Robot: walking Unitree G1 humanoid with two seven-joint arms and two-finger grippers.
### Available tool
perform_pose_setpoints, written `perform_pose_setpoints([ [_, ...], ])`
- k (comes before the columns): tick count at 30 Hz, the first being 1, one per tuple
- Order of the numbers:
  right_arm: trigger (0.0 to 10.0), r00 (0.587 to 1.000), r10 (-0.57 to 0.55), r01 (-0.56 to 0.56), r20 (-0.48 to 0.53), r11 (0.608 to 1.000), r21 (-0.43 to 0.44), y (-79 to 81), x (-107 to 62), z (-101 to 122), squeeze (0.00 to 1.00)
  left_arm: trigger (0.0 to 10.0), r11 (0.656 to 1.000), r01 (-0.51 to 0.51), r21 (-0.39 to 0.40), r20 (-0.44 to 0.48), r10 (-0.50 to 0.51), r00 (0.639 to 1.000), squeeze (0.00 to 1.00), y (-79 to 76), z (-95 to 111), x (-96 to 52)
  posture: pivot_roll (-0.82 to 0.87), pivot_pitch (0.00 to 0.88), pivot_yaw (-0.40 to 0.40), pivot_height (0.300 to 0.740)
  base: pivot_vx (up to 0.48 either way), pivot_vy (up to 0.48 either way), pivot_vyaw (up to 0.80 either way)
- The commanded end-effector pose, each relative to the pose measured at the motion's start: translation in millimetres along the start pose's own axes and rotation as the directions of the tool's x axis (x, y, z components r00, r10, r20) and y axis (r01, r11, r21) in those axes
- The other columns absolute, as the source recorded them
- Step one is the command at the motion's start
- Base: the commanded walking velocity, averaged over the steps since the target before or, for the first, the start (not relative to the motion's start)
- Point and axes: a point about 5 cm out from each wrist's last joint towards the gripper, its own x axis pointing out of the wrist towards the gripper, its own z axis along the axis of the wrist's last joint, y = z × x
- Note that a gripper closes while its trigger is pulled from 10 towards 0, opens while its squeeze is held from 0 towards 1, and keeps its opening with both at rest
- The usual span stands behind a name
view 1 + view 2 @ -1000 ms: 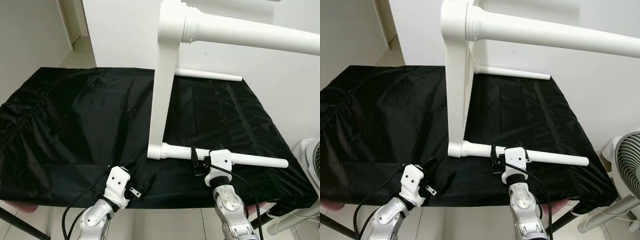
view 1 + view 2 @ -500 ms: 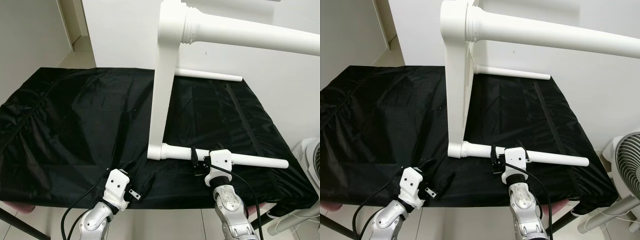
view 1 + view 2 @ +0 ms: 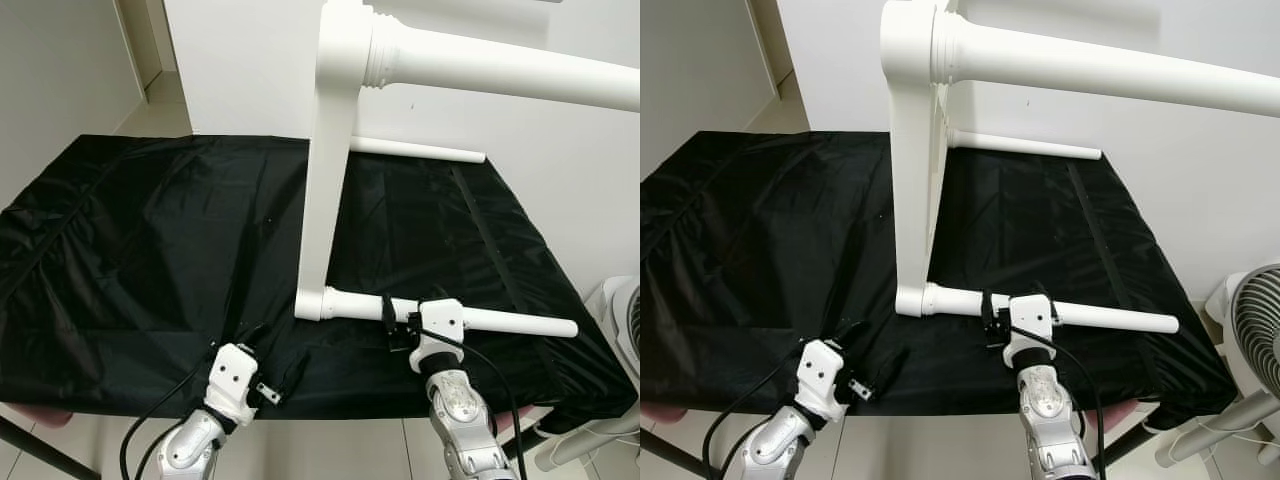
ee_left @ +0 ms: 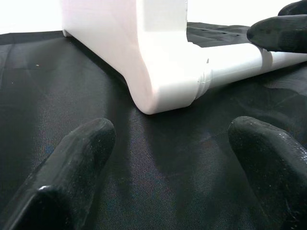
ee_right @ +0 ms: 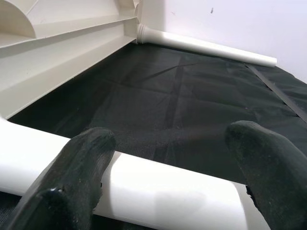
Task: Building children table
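Left gripper (image 3: 262,368) was seen at the near edge of the black cloth (image 3: 140,240), released, nothing between its fingers (image 4: 72,163). In its wrist view the rounded corner of the white table (image 4: 144,62) was shown just ahead, untouched. The table was lying on its side at mid-cloth, top panel upright, one leg high overhead. Right gripper (image 3: 397,325) was placed at the lower leg (image 3: 500,321); in its wrist view the fingers (image 5: 76,167) were spread across the leg, not clamped. A far leg (image 5: 206,46) was shown along the wall. A fan (image 3: 1252,335) was seen at far right.
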Motion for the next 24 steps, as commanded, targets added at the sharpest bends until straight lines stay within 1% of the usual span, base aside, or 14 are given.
perform_pose_setpoints([
  [1,10.0,1.000,-0.002,0.002,0.000,1.000,-0.003,-0.5,0.3,-0.2,0.00,10.0,0.968,-0.249,-0.037,0.517,0.232,0.824,0.00,32.3,202.4,85.6,0.06,0.068,-0.106,0.740,0.000,0.000,0.00],
  [9,10.0,1.000,-0.002,0.002,0.000,1.000,-0.003,-0.5,0.3,-0.2,0.00,10.0,0.968,-0.249,-0.037,0.517,0.232,0.824,0.00,32.3,202.4,85.6,0.06,0.068,-0.106,0.740,0.000,0.000,0.00],
  [10,10.0,1.000,0.005,-0.005,-0.002,1.000,-0.001,0.5,-0.8,-1.3,0.00,10.0,0.968,-0.248,-0.038,0.523,0.231,0.820,0.00,32.9,204.7,85.6,0.06,0.000,0.000,0.740,0.000,0.000,0.00],
  [12,10.0,1.000,0.024,-0.024,-0.003,1.000,-0.012,2.4,-2.8,-6.6,0.00,10.0,0.970,-0.244,-0.019,0.559,0.213,0.801,0.00,43.2,210.5,87.5,0.07,0.000,0.000,0.740,0.000,0.000,0.00],
  [15,10.0,1.000,0.030,-0.030,-0.003,0.999,-0.017,3.0,-3.7,-8.6,0.00,10.0,0.970,-0.243,-0.013,0.573,0.206,0.794,0.00,47.6,212.5,88.0,0.07,0.000,0.000,0.740,0.000,0.000,0.00],
  [24,10.0,1.000,0.029,-0.029,-0.004,0.999,-0.017,3.2,-4.7,-9.1,0.00,10.0,0.970,-0.243,-0.011,0.570,0.206,0.795,0.00,47.5,212.0,88.2,0.07,0.000,0.000,0.740,0.000,0.000,0.00],
])
